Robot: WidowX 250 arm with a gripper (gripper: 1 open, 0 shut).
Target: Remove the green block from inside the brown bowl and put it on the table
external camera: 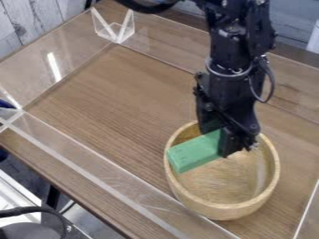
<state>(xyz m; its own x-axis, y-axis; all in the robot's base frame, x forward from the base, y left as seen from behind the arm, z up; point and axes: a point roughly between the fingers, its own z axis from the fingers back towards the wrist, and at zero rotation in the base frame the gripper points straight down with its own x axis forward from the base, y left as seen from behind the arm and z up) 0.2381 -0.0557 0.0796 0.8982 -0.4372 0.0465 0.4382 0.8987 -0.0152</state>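
- Bowl, round and deep, light-brown wood with a thick rim (227,215): 1, on the right part of the table, its inside smooth and pale.
- Flat green rectangular block (193,153), matte, straight-edged: 1, slanted over the bowl's left side, its lower left corner overlapping the rim in this view. Whether it touches the wood there cannot be told.
- Black metal-and-plastic gripper (228,142): 1, narrow, pinched on the block's right end; its tips are partly hidden in dark shapes.
- Black robot arm (234,70), angular, with bolted joints and loose cable loops: 1, reaching down from the top.
- Brown wood-grain tabletop (112,93): 1, with streaky grain and a soft sheen.
- Clear acrylic wall (93,161) along the near left edge, glossy: 1 long strip, with bright reflections.
- Clear angular acrylic piece (114,28) at the far edge: 1, with pale outlines.
- Black curved cable (35,212), lower left: 1, smooth and looping.
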